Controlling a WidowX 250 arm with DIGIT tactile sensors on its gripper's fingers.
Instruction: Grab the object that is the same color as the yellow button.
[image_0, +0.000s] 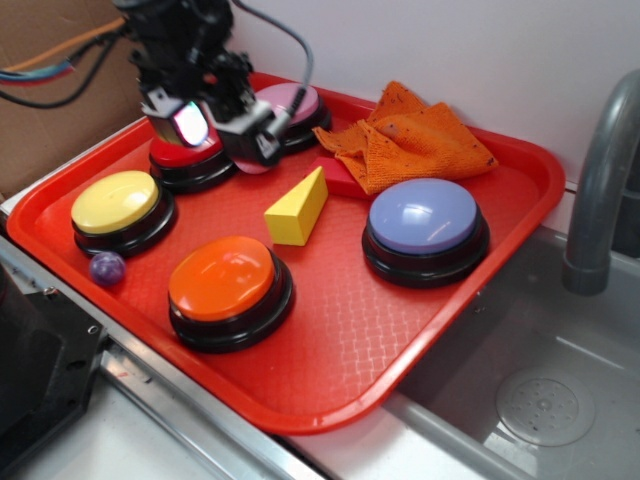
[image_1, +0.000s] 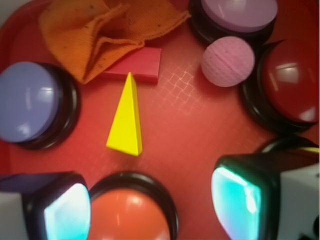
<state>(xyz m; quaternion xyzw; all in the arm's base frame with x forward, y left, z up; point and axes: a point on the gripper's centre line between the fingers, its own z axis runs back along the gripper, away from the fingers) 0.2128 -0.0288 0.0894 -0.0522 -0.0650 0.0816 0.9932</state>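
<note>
red block (image_1: 139, 64) part-hidden under cloth (image_1: 95, 30) | gripper (image_1: 150, 205) seemingly open

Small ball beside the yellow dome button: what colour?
Purple; the small glossy ball shows best in the exterior view.

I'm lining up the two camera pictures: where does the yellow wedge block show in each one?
Exterior view: the yellow wedge block lies near the tray's middle, between the orange button and the orange cloth.
Wrist view: the wedge sits left of centre, its thin edge pointing up toward the flat red block, ahead of the open end effector.
Shared landmark: the blue button beside the wedge.
</note>
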